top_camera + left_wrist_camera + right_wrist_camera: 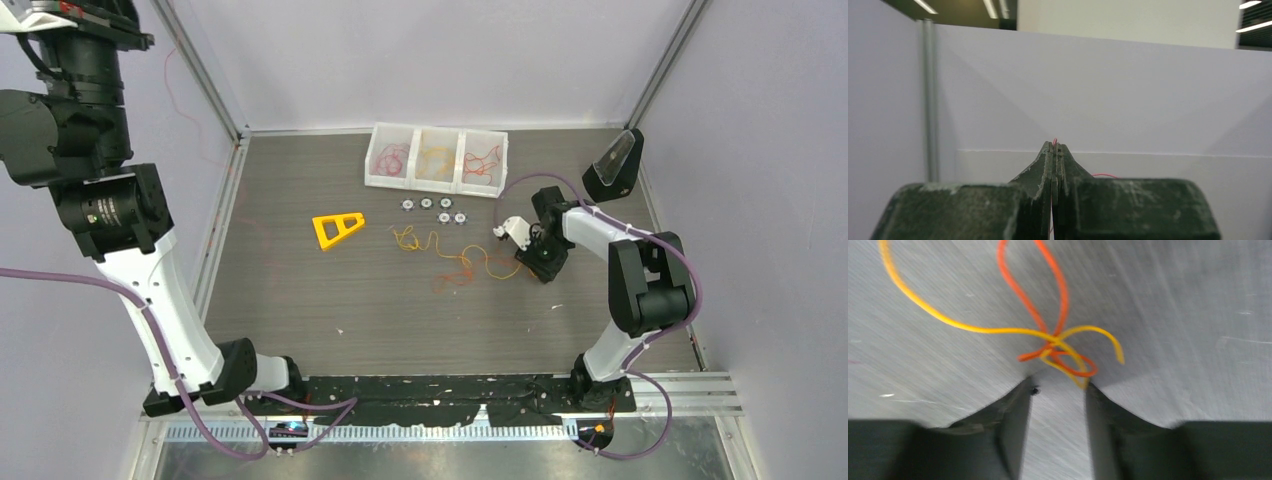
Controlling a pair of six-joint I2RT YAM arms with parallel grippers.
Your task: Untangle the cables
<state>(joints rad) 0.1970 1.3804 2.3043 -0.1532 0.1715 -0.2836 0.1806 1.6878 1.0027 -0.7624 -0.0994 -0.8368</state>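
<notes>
Right gripper [1058, 387] jaws part-open, empty; yellow-orange cable knot [1060, 352] lies just beyond fingertips [1018, 395], slightly right of gap. Left gripper [1054, 148] closed, apparently pinching red cable [1104, 175].

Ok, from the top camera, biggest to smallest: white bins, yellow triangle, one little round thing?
Biggest first:
1. white bins
2. yellow triangle
3. little round thing
They sit close together, so nearness doesn't change the order.
</notes>
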